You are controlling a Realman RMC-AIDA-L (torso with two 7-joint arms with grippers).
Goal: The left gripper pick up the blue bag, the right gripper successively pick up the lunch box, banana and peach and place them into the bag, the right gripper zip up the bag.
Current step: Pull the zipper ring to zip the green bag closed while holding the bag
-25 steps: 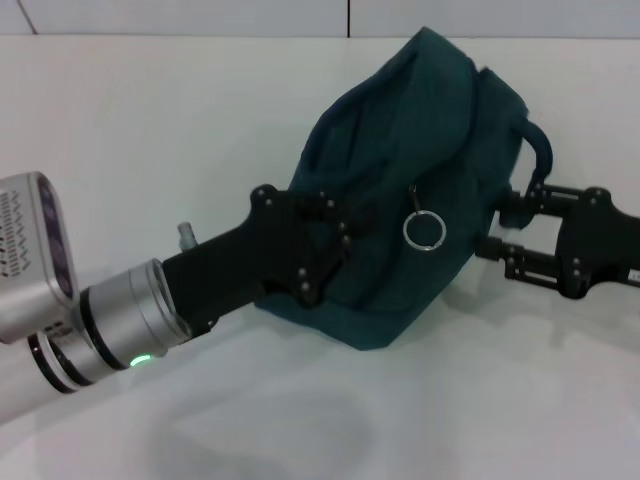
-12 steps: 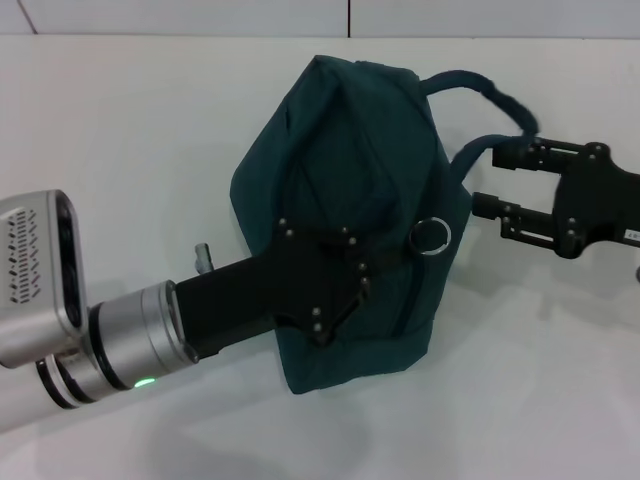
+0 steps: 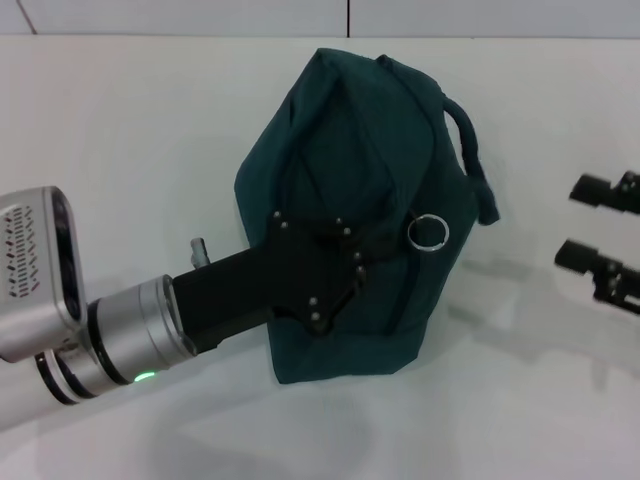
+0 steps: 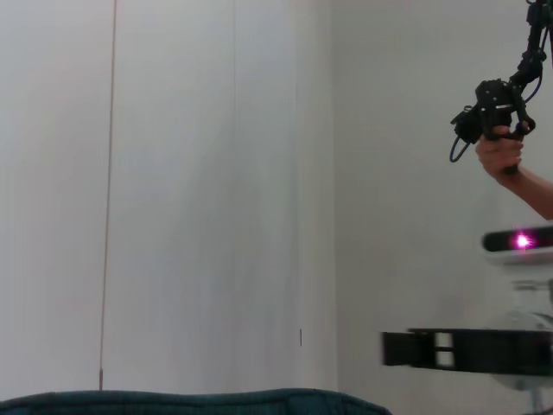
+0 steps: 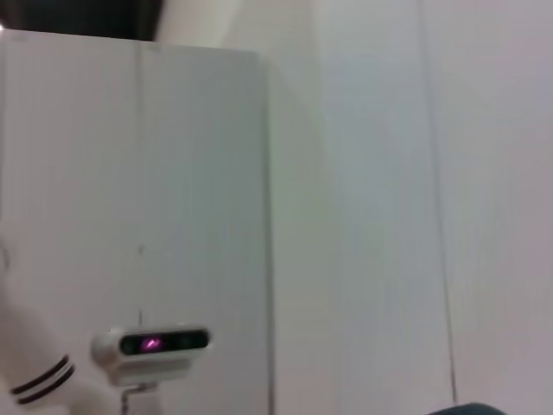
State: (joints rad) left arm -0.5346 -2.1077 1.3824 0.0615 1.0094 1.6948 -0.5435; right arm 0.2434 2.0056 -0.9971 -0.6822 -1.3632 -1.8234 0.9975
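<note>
Soft, lumpy teal fabric blue bag [image 3: 350, 170] w/ metal ring pull [image 3: 428, 232] is clamped by left gripper [image 3: 335, 270]. Right gripper [image 3: 590, 222], fingers parted, is held apart beside it.

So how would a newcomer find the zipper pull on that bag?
Start at the blue bag, the big dark teal bundle mid-table in the head view, gripped by the left gripper. On its right flank hangs a small silver metal ring, the only shiny thing on the fabric.

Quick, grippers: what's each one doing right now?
Left gripper: shut on the blue bag, holding it.
Right gripper: open, empty, off to the bag's right.
</note>
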